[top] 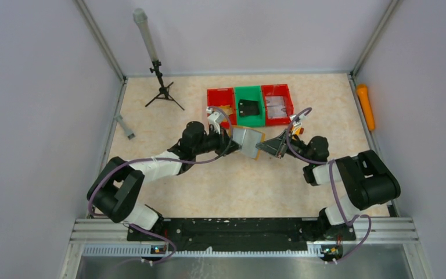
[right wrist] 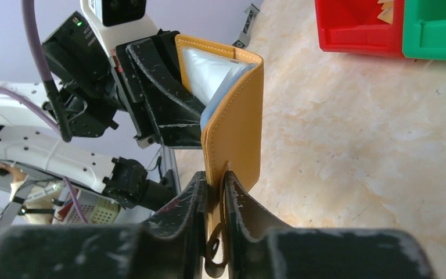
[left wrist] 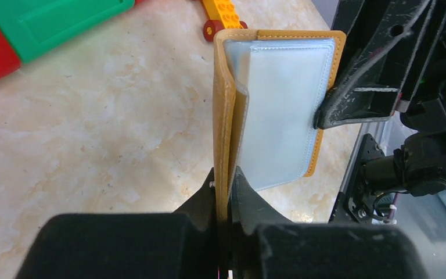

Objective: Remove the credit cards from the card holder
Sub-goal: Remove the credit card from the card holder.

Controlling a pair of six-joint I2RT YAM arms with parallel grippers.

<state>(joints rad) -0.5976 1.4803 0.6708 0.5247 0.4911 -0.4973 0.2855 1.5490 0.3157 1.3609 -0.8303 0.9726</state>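
The mustard-brown card holder [top: 248, 141] hangs open above the table's middle, held between both arms. My left gripper [left wrist: 225, 181] is shut on the edge of one cover. The grey shiny sleeves [left wrist: 279, 104] fan out to the right of that cover. My right gripper [right wrist: 213, 181] is shut on the other cover [right wrist: 238, 116], right at its small tab. In the sleeves I cannot tell whether a card sits inside. Pale tan pieces that look like credit cards [right wrist: 387, 6] lie in the left red bin [top: 220, 97].
Behind the holder stand three bins in a row: a red one, a green bin [top: 248, 106] holding a black object, and a red bin [top: 277, 104] with something grey. A yellow toy block [left wrist: 223, 14] lies near them. A tripod [top: 161, 87] is at back left, an orange cylinder [top: 365, 106] at the right wall.
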